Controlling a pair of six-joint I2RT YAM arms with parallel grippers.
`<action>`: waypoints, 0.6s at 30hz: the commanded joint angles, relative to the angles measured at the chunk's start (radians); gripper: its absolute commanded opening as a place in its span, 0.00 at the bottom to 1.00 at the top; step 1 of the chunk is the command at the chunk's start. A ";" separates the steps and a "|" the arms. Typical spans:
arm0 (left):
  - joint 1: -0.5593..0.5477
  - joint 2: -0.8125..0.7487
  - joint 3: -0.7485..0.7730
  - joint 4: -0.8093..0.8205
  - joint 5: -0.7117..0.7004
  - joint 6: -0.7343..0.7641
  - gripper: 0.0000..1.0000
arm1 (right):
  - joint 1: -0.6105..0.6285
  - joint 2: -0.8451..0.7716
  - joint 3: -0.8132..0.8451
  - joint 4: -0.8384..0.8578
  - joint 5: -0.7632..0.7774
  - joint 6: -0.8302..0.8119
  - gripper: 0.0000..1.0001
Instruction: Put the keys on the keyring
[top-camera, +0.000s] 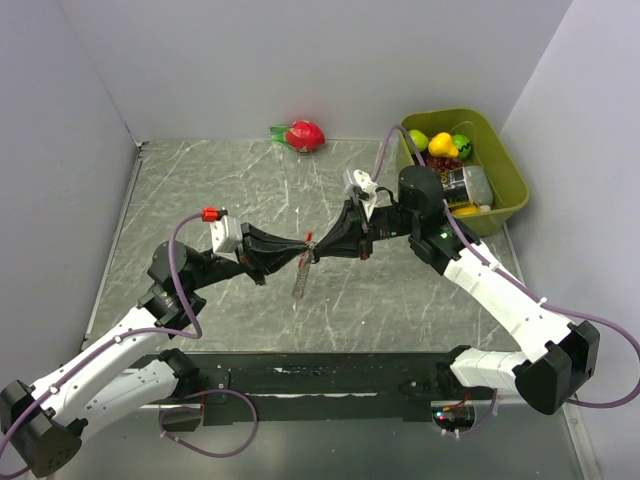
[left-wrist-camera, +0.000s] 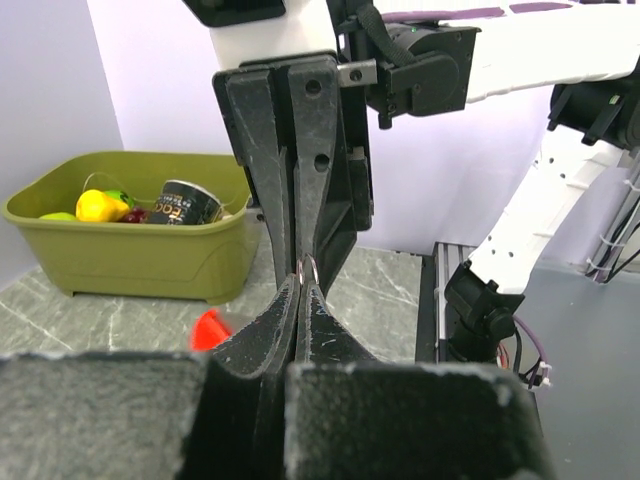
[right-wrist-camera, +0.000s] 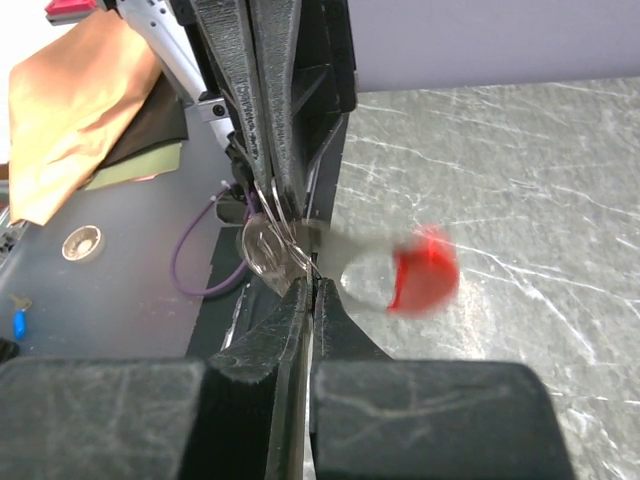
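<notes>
The left gripper (top-camera: 301, 251) and the right gripper (top-camera: 317, 243) are meeting tip to tip above the middle of the tabletop (top-camera: 200, 200). Both are standing fully closed. The keyring (top-camera: 299, 278) is hanging between them, clear of the tabletop.

From the top view it is showing only as a red speck at the tips and a thin silvery strand dangling below. The grip itself is too small to read there.

The right wrist view is giving more. Silvery round pieces of the keyring (right-wrist-camera: 263, 250) are sitting pinched between the left fingers (right-wrist-camera: 235, 110), which are coming down from the top edge. The right fingers (right-wrist-camera: 290, 330) are touching that bunch from below, but whether they are actually clamping metal is not showing. The red loop (right-wrist-camera: 425, 278) is appearing here as a smear, too blurred for its shape to be made out. Which of the silvery pieces is a key cannot be told.

In the left wrist view only a small silver ring is peeking out where the tips are meeting, and the red loop is half hidden behind the left finger.

A bin (top-camera: 505, 175) of small items is sitting at the far right corner, and a red fruit (top-camera: 303, 135) is lying at the far edge.
</notes>
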 joint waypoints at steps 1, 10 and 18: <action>-0.004 -0.007 0.011 0.135 -0.004 -0.032 0.01 | 0.029 0.012 0.020 -0.037 0.015 -0.046 0.00; -0.003 0.002 0.003 0.143 0.011 -0.052 0.01 | 0.078 0.023 0.047 -0.108 0.104 -0.102 0.10; -0.004 -0.028 -0.009 0.092 0.006 -0.032 0.01 | 0.066 -0.152 -0.057 0.018 0.261 -0.056 0.64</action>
